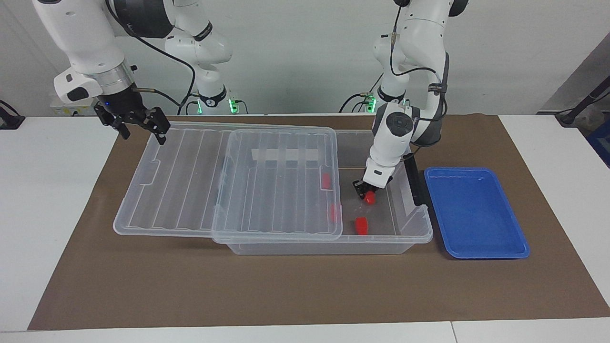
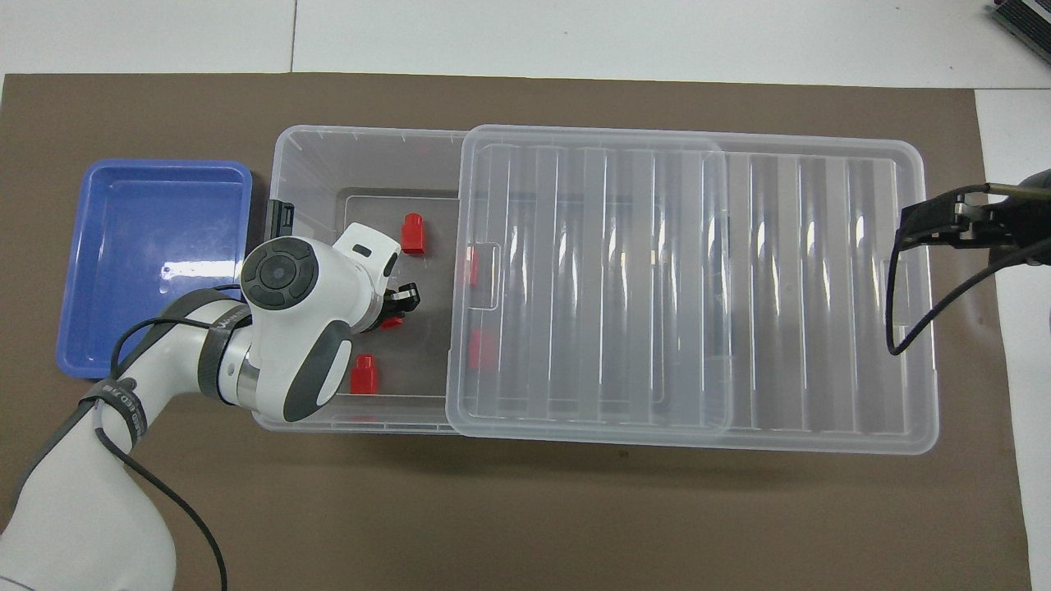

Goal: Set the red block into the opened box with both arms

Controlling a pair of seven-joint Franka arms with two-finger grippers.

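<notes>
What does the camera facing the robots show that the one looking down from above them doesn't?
Only the facing view shows both arms up to their bases, and the left gripper shut on a red block low inside the box.

Only the overhead view shows the red block nearest the robots, which the left arm hides from the facing camera.

Both show the slid-aside lid, the blue tray and the open right gripper waiting over the lid's end.
</notes>
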